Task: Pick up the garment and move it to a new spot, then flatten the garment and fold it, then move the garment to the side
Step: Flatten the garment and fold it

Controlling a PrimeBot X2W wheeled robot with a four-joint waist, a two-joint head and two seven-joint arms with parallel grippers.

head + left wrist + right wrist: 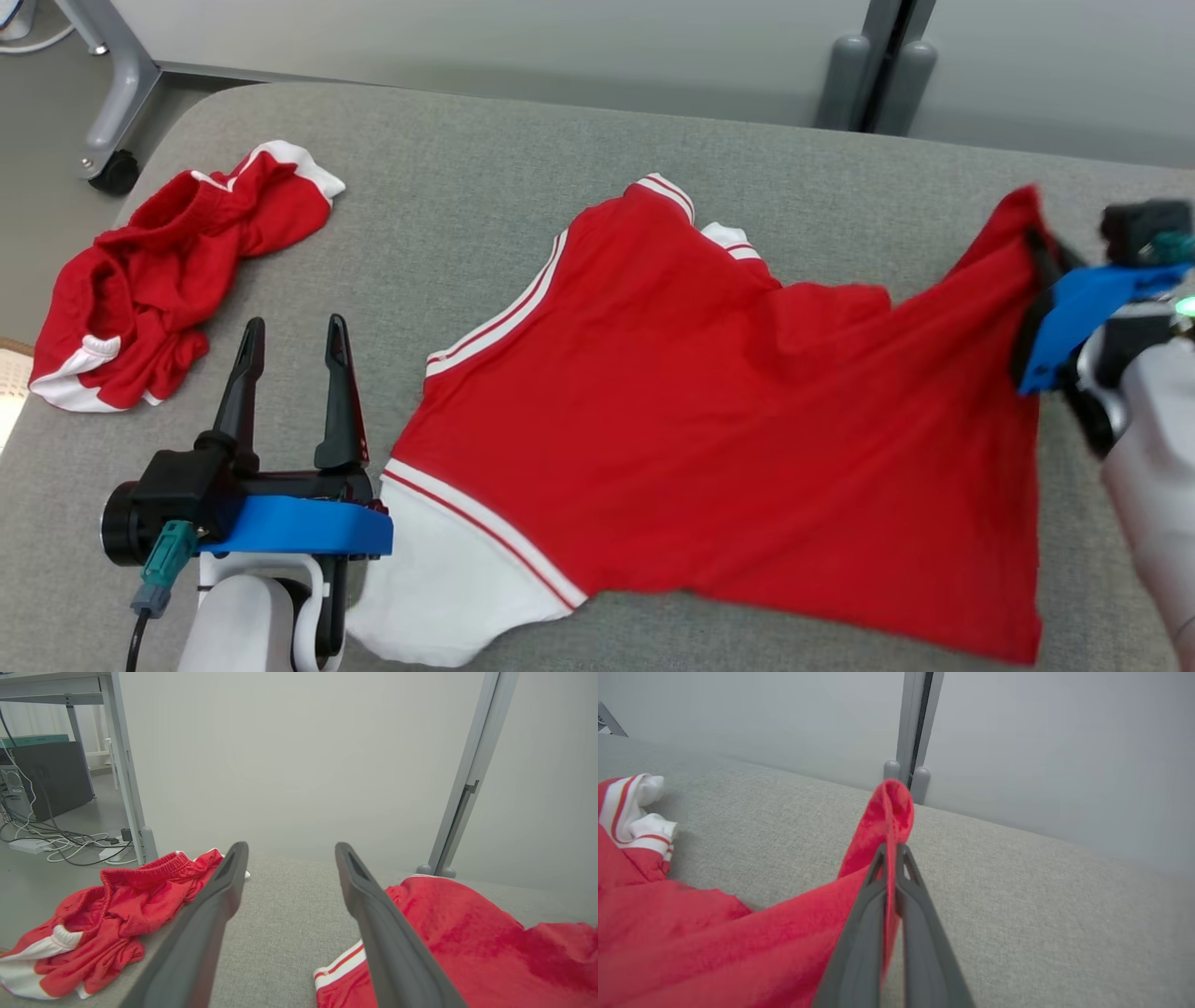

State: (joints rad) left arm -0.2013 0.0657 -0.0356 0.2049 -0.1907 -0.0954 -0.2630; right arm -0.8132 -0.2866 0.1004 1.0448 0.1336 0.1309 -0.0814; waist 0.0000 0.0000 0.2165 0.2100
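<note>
The garment [709,411] is a red shirt with white, red-striped trim, spread across the grey cushioned surface [523,168]. My right gripper [1038,245] at the far right is shut on its upper right hem corner and holds that corner lifted; in the right wrist view the red hem [889,812] is pinched between the two closed fingers [861,933]. At the lower left, my left gripper [294,341] stands open, just left of the shirt's white sleeve [448,579], with nothing between its fingers [205,914]. The shirt's striped sleeve edge [341,963] lies right of that gripper.
A crumpled pair of red shorts with white trim [168,271] lies at the surface's far left edge. A grey wheeled frame leg [117,112] stands on the floor beyond it. A grey post [873,75] rises behind the surface's back edge. Cables [60,840] lie on the floor.
</note>
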